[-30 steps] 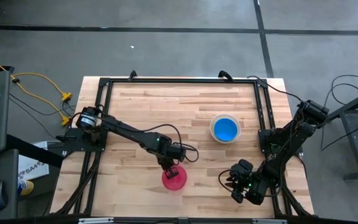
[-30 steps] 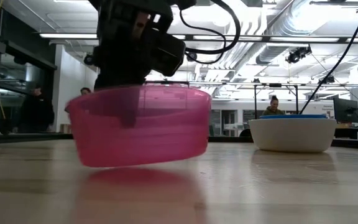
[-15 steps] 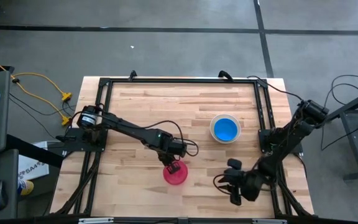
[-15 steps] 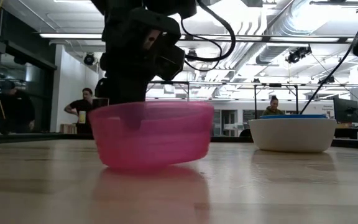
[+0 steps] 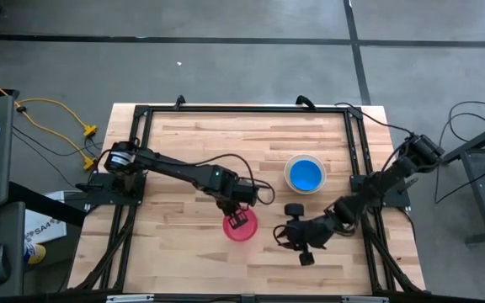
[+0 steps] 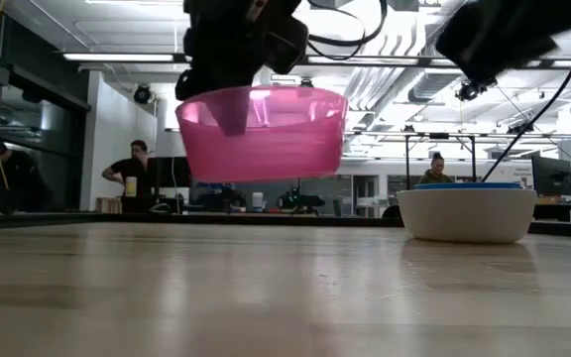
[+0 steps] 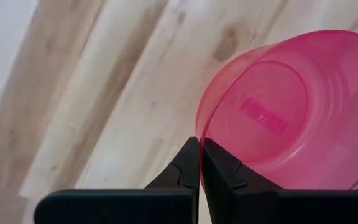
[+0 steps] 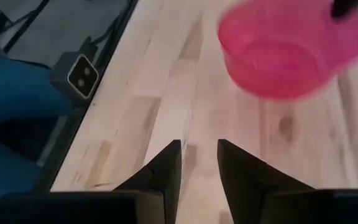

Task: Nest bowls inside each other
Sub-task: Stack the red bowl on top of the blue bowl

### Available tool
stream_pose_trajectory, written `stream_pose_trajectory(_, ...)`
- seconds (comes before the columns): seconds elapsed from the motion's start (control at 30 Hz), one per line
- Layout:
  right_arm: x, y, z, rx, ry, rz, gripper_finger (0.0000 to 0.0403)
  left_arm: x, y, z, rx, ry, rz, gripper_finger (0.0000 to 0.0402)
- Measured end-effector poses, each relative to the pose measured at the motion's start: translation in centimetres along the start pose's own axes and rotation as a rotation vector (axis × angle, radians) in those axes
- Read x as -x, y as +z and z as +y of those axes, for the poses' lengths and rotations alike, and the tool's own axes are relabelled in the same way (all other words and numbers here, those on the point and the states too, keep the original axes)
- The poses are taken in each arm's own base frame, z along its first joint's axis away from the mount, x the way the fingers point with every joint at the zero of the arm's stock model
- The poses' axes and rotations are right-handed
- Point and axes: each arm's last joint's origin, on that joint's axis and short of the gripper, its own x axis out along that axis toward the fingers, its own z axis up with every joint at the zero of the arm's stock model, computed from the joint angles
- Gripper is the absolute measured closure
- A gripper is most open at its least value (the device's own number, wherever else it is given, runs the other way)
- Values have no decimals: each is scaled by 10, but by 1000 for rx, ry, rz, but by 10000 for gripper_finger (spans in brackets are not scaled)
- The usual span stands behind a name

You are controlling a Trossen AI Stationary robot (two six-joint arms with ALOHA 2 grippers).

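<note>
While lifted clear in low view, pink bowl (image 6: 262,132) rim pinched by left gripper (image 7: 200,163) jaws, right gripper (image 8: 197,163) jaws parted.

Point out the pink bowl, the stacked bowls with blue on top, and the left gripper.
pink bowl (image 6: 266,134), low view, side wall.
stacked bowls (image 5: 306,175), high view, blue inside.
left gripper (image 7: 200,163), left wrist view, fingertips pinching the pink rim.

Free room — table (image 5: 192,143) centre

Bare planks between lifted pink bowl (image 5: 240,225) and white bowl (image 5: 306,174) — right end effector (image 5: 295,244) stands nearby.
</note>
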Motion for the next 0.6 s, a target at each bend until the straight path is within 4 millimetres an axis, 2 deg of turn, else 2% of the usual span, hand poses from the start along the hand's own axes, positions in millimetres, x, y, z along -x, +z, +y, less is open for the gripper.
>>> stream_pose_trajectory(0.2,3,24,-4,131,-17,-42,305,2,12,11,-14,7,-31,401)
stream_pose_trajectory(0.6,2,37,-21,292,-13,-16,305,2,16,7,-103,-58,-45,402)
